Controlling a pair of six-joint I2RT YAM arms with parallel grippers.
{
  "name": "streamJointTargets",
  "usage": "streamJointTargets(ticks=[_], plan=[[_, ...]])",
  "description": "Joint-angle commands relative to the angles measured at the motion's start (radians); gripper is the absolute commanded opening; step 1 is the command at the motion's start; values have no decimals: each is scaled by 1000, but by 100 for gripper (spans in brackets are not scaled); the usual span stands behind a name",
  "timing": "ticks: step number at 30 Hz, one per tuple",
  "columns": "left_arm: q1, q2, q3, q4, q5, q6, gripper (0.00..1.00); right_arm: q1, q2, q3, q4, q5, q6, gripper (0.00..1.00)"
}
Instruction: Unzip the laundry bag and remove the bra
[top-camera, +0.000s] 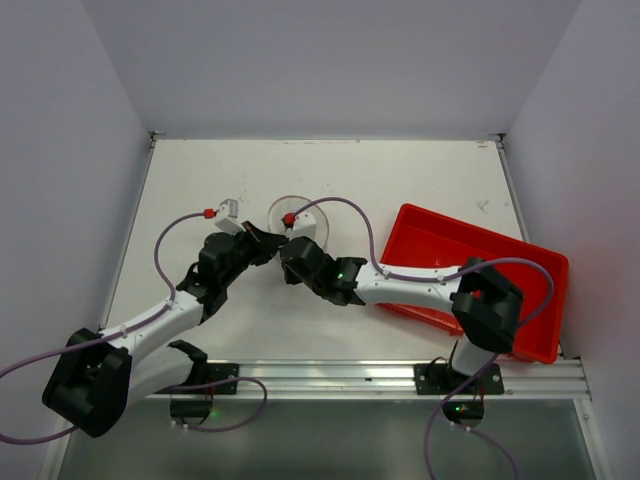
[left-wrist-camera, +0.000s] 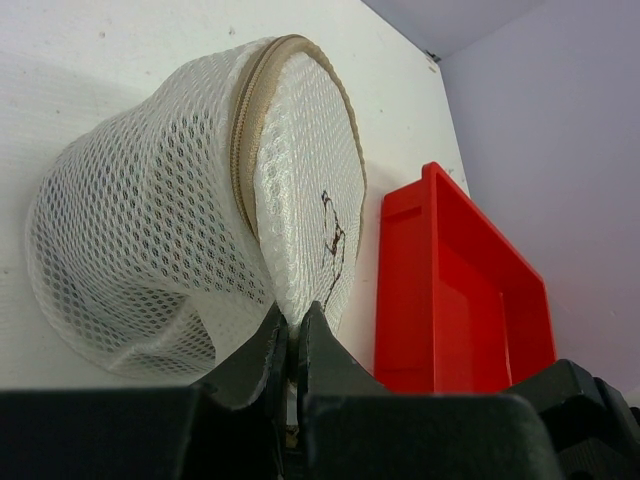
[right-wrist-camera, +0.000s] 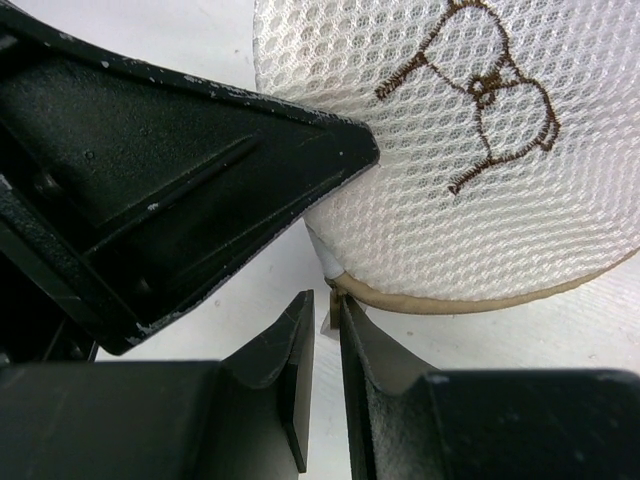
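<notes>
From the top cam I mostly see my two arms meeting mid-counter (top-camera: 400, 175), with just a curved slice of the bag (top-camera: 305, 206) showing past them, so the wrist cams do the real work here. The left wrist shows the bag standing upright, beige zip (left-wrist-camera: 243, 135) running round the rim, with the left claw (left-wrist-camera: 293, 325) pressed together on the mesh at the bottom edge. The right wrist is the only view showing the right claw (right-wrist-camera: 325, 310) straddling a small tab (right-wrist-camera: 327, 296) right at the bag's beige rim. Looks like the zip pull, but it's too small to say for sure. The brown stitched logo (right-wrist-camera: 480, 95) faces that cam. The other claw's black finger fills the upper left of that view, just beside mine, so it's tight there. The red tray (top-camera: 450, 245) sits to the right, near the bag but not touching. There's bare counter behind and left of the bag, out to the walls.
</notes>
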Motion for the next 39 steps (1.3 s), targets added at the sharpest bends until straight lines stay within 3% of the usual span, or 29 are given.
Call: streamJointTargets(ticks=[1,6,14,21,27,39], plan=[[3,-19,3,19,-18,5,0,8,16,50,6,68,31,19],[3,-19,3,17,-18,4,0,11,16,36,21,103,39,18],[3,-24,6,-1,-34,15,0,11,-14,2,13,141,56,0],[17,15,65,-117,-43,76,0,10,-77,-36,-6,154,-21,0],[80,50,108,-127,118,139,0,7,-143,-87,-43,178,-99,0],[83,65,256,-295,106,237,0,-18,-272,-160,-85,122,-182,0]])
